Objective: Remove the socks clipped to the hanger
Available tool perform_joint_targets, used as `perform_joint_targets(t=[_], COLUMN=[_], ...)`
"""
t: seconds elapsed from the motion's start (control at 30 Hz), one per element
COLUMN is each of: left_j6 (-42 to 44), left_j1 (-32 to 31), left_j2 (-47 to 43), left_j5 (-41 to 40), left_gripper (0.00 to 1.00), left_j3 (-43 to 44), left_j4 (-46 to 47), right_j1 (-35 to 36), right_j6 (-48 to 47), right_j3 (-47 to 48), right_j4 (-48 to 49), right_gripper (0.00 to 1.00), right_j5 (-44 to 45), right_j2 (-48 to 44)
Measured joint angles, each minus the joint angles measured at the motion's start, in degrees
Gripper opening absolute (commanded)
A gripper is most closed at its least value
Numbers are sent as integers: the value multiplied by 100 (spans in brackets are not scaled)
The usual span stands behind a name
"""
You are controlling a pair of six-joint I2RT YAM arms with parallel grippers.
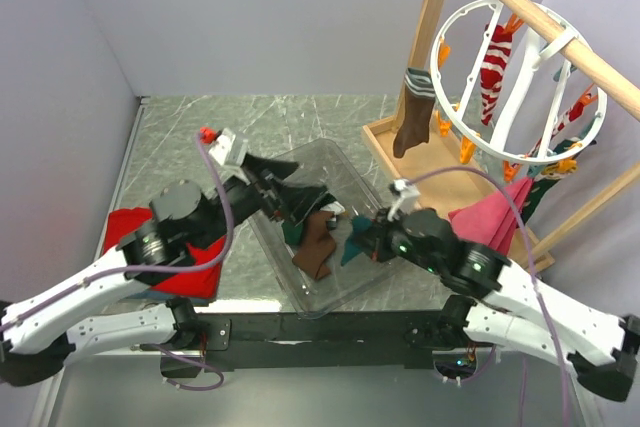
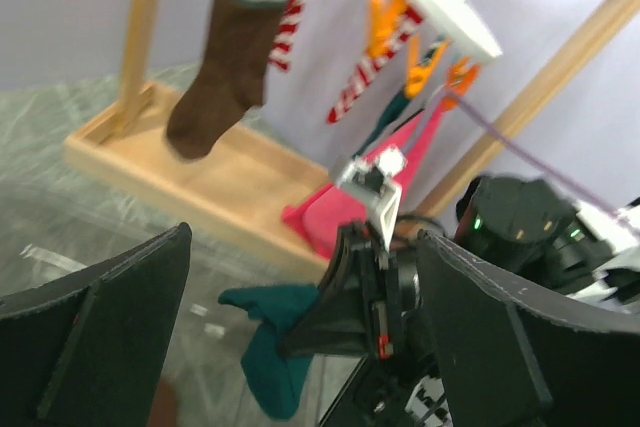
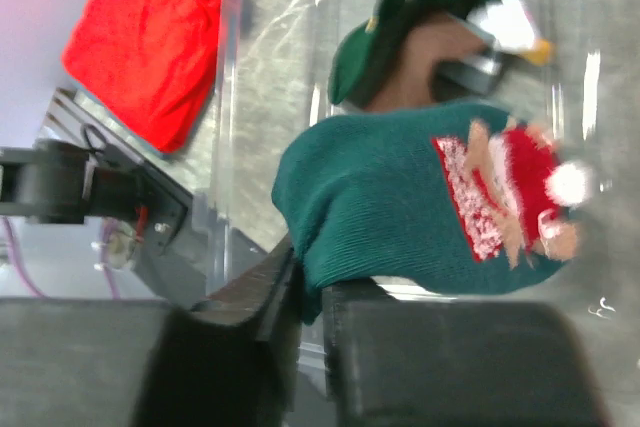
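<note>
Teal sock, red motif — right pincer gripping

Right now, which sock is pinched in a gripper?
The teal Santa sock, clamped in the right gripper over the clear bin. The green-and-brown one lies loose in the bin; others hang from the hanger.

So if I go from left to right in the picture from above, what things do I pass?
red cloth → clear plastic bin → hanging brown-toed sock → white ring hanger
</note>
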Motion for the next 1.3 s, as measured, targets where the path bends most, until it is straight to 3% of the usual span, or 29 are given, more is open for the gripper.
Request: perform_joint_targets(t=[0.07,0.17,0.23,0.27,0.37,0.63,0.83,1.0,1.3], left_j6=[-37,-81,-114,-118,-118,-118,-127,-149,-184], left_j1=[0,0,0,0,0,0,0,0,0], left_j2=[-352,-667,-835,-927,-1165,-1550,-1845,-2129,-2253], left_j5=[-227,-498,-643,-708,-861,-1119,-1213,-1311,-1349], left_gripper=[100,100,99,99,99,99,99,97,96], left_j3=[-323,-625,-737,-776,-817,-960,-1104,-1113,-1287], left_j4=[-188,-472,-645,-713,-841,-935,-1082,-1228,-1268], right_j1=[0,0,0,0,0,2,-57,-326,-793], right_j6=[-59,-116,-153,-164,-186,-107,94,439,210], right_j3=[299,793,1021,1113,1248,1574,1976,2334,2109], right_j4=[203,385,391,382,308,-24,-256,-463,267], right_gripper=[48,64,71,80,86,91,94,94,94], right_j5=[-114,-201,-208,-201,-66,1311,3556,4736,5812], right_j2=[612,1587,2020,2179,2358,2330,2732,3421,3893])
